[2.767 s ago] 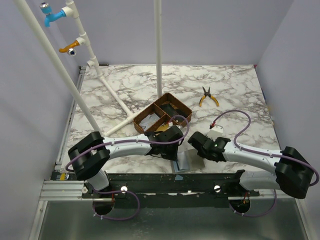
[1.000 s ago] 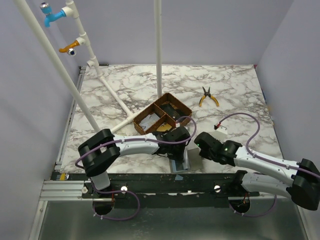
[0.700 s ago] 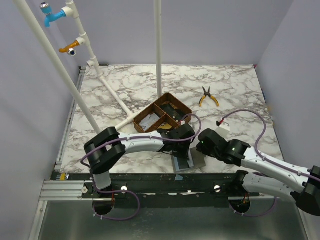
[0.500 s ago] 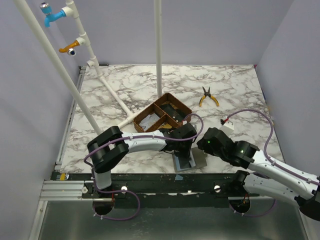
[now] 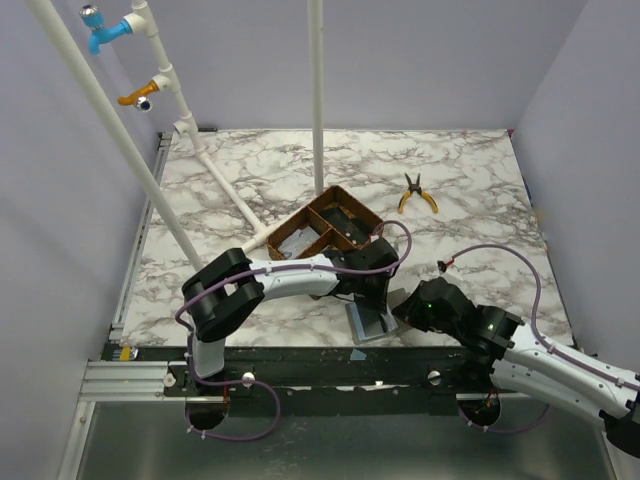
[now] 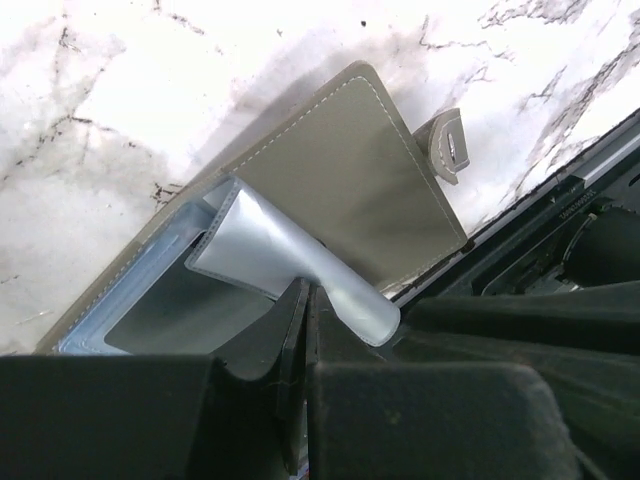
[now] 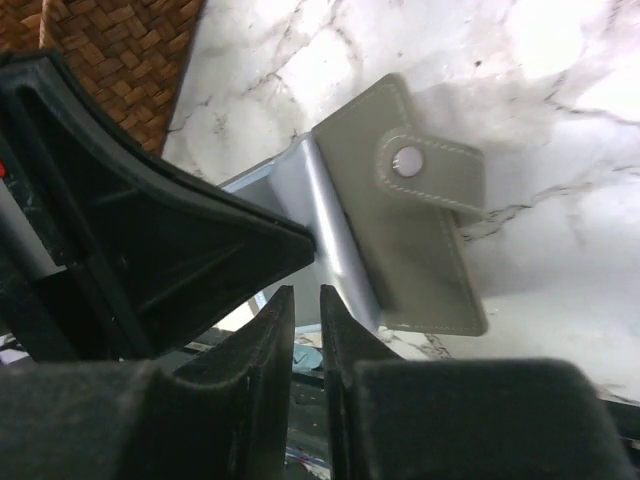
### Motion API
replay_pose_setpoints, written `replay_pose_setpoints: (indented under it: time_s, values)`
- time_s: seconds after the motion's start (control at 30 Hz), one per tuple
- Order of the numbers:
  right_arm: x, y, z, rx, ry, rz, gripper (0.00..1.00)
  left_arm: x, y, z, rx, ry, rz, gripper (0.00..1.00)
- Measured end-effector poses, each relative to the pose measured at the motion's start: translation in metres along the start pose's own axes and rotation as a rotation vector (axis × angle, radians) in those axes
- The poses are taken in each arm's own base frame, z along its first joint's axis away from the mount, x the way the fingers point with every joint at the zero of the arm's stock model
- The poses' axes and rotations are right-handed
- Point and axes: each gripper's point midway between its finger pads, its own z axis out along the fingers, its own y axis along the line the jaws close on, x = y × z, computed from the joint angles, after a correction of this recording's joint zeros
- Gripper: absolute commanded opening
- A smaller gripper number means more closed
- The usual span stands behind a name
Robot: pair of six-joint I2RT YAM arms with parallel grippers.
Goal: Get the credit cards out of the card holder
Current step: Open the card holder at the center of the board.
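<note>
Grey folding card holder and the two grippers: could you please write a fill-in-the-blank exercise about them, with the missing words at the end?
1. The small grey folding card holder lies ___, its blue-grey inside showing.
2. The left gripper pinches a pale grey plastic sleeve, while the right gripper holds ___.
3. The holder rests at the ___ edge of the white marble table.
4. The brown wooden tray beyond it has ___ compartments.
Missing words: open; nothing; near; three.

An overhead camera looks down from behind; both wrist cameras closely share the card holder (image 6: 350,180).
</note>
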Motion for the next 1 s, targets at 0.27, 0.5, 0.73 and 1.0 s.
replay_pose_setpoints:
  time_s: [0.27,0.5,0.73,1.0]
  values:
    - [0.018,0.007,0.012,-0.061,0.066,0.036,0.11,-0.006,0.003,0.007,-0.007,0.009,-0.004,0.03]
    - [0.026,0.006,0.02,-0.065,0.089,0.041,0.08,-0.012,0.001,0.006,0.0,-0.003,-0.002,0.03]
    - [0.033,-0.021,0.03,0.06,0.097,0.036,0.03,-0.014,0.004,0.005,-0.005,-0.005,0.0,0.13]
    - [0.022,-0.032,0.031,0.131,0.033,0.058,0.03,-0.013,0.004,-0.015,0.002,-0.028,0.029,0.25]
